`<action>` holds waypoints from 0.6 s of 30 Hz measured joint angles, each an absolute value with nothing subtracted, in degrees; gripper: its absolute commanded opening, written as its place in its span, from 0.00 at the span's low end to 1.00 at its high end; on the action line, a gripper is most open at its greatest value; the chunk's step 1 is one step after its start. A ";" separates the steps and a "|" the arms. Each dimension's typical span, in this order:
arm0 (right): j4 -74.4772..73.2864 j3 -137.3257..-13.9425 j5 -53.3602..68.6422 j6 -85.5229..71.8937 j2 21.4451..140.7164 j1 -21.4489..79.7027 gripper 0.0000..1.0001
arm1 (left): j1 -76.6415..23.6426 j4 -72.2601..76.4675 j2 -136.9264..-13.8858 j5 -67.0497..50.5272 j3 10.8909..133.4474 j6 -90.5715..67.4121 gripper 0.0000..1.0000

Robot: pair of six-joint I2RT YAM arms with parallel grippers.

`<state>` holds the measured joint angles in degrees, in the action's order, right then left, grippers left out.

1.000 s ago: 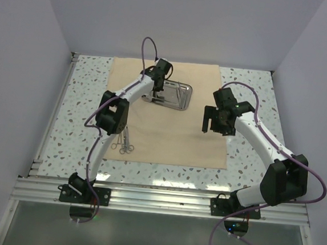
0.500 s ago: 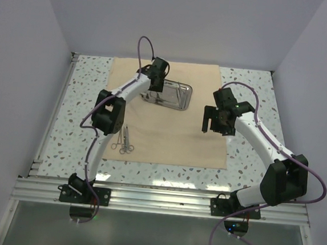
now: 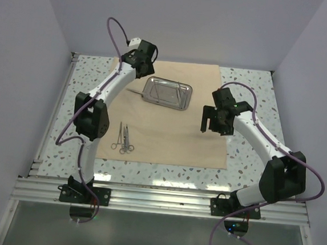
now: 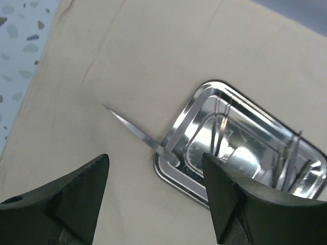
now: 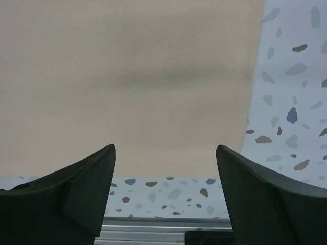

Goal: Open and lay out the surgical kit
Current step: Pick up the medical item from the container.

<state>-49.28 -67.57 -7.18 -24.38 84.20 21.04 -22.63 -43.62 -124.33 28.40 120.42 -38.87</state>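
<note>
The beige cloth wrap [image 3: 168,134] lies spread flat on the table. At its far side sits the shiny steel tray [image 3: 167,93] [image 4: 245,153], with thin instruments [image 4: 220,125] inside. Tweezers [image 3: 135,90] [image 4: 134,131] lean on the tray's left rim, their tip on the cloth. Scissor-like instruments [image 3: 123,139] lie on the cloth's near left. My left gripper [image 3: 144,59] [image 4: 155,166] hangs open and empty above the tweezers, left of the tray. Over the cloth's [image 5: 127,76] right edge, my right gripper [image 3: 213,126] [image 5: 165,153] stands open and empty.
The terrazzo tabletop [image 3: 252,90] [image 5: 291,102] surrounds the cloth. A metal rail [image 3: 162,200] [image 5: 153,224] runs along the near edge by the arm bases. Pale walls close in the far side and both sides.
My left gripper opened at the tray's left end, let go of the tweezers, then rose and drew back to the far left. The right arm stayed still.
</note>
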 measured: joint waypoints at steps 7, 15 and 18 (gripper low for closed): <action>-49.28 -67.59 -6.61 -24.34 84.97 21.04 0.83 | -21.82 -50.09 -127.26 29.17 113.51 -48.34 0.72; -49.36 -67.55 -6.63 -23.99 84.95 21.04 0.83 | -20.32 -49.06 -128.60 29.08 110.67 -51.81 0.72; -49.54 -67.46 -6.63 -23.92 84.88 21.04 0.83 | -20.25 -48.40 -128.60 29.12 110.72 -52.18 0.72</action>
